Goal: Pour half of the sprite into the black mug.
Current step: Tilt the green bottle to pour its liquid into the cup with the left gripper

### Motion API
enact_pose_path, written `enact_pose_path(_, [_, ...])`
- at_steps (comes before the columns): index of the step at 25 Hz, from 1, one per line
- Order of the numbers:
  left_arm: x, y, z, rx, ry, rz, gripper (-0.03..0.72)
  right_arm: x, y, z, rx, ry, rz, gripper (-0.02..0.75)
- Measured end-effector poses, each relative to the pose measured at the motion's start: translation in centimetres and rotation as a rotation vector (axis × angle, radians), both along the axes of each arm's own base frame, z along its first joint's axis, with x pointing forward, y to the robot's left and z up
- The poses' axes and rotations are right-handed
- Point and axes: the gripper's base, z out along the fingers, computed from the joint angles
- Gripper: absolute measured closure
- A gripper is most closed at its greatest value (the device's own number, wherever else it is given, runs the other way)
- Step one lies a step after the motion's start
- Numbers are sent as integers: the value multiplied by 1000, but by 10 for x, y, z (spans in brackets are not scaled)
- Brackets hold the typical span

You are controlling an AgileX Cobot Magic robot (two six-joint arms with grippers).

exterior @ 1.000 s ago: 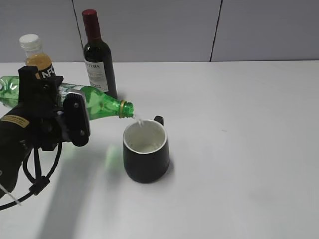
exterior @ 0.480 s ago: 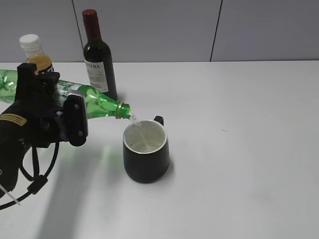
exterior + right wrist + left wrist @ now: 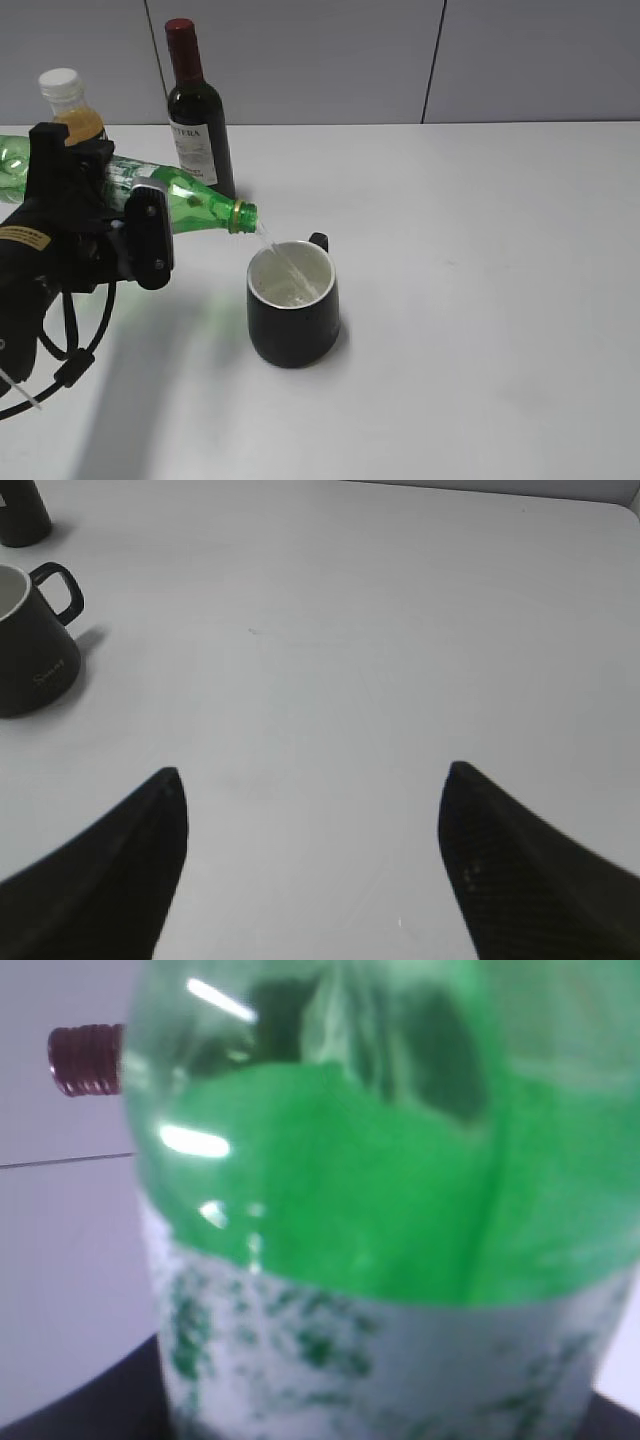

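Observation:
The green sprite bottle (image 3: 190, 210) lies almost level, mouth tipped down to the right, and a clear stream runs from it into the black mug (image 3: 293, 325). My left gripper (image 3: 110, 215) is shut on the bottle's labelled middle. In the left wrist view the bottle (image 3: 400, 1210) fills the frame and hides the jaws. My right gripper (image 3: 312, 780) is open and empty over bare table, out of the exterior view. The mug (image 3: 30, 645) sits at the far left of the right wrist view, handle to the right.
A dark wine bottle (image 3: 197, 115) with a red capsule stands behind the sprite's neck; its cap (image 3: 85, 1060) shows in the left wrist view. An orange juice bottle (image 3: 70, 110) with a white cap stands at the back left. The white table (image 3: 480, 300) stretches right.
The bottle has tipped further, its mouth lifting and drawing slightly left. The drip at the mouth has grown into a steady stream into the mug.

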Motion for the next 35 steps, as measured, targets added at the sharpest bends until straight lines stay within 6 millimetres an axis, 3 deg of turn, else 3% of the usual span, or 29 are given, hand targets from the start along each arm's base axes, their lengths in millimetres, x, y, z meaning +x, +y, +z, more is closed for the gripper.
enact_pose_path(20, [0, 0, 1, 2, -12, -5, 242, 0, 0, 0, 0, 0, 0, 146])
enact_pose_path(35, [0, -1, 1, -118, -23, 12, 242, 0, 0, 0, 0, 0, 0, 146])
